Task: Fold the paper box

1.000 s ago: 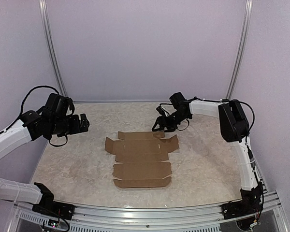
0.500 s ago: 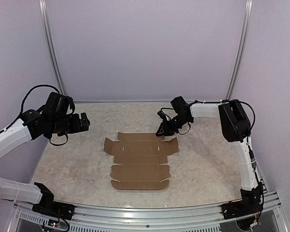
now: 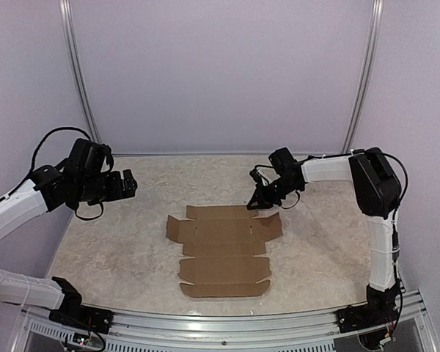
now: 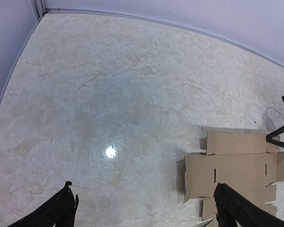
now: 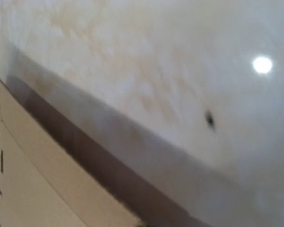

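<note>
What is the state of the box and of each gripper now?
Paper box: unfolded, lying flat on the table.
Left gripper: open, empty, above the table, apart from the box.
Right gripper: at the far edge of the box, near its right end; shut.

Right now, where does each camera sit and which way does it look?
Top: high behind the left arm and right arm, both in view, looking down over the table at the flat cardboard sheet.
Left wrist: on the left arm, looking down at the table; its dark fingers spread at the bottom, sheet at right.
Right wrist: low, blurred, just above the table; no fingers visible, only the sheet's edge.
Shared: all three show the sheet.
</note>
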Controlling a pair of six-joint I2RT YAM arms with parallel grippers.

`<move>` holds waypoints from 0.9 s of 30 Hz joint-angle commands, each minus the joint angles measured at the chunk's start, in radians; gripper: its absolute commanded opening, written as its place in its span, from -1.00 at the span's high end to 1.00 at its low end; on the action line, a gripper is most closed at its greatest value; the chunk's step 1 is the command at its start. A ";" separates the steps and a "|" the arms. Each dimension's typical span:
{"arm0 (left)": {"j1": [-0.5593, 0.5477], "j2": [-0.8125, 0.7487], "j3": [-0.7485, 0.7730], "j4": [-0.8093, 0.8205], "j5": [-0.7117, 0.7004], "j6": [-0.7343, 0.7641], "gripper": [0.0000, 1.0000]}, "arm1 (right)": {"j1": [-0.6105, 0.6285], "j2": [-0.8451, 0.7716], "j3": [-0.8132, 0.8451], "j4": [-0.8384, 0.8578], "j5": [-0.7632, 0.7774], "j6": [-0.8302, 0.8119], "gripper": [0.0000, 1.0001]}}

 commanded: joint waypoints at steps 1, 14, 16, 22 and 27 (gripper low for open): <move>-0.009 0.009 0.026 0.008 0.004 0.011 -0.97 | -0.009 -0.154 -0.215 0.149 0.092 0.111 1.00; -0.026 0.083 0.058 0.064 0.055 0.038 -0.98 | 0.064 -0.558 -0.796 0.483 0.555 0.559 1.00; -0.028 0.094 0.062 0.068 0.058 0.042 -0.98 | 0.087 -0.577 -0.825 0.486 0.600 0.592 1.00; -0.029 0.108 0.066 0.067 0.061 0.052 -0.97 | 0.186 -0.619 -0.850 0.472 0.768 0.689 1.00; -0.029 0.107 0.068 0.066 0.058 0.058 -0.97 | 0.225 -0.579 -0.810 0.420 0.775 0.706 0.86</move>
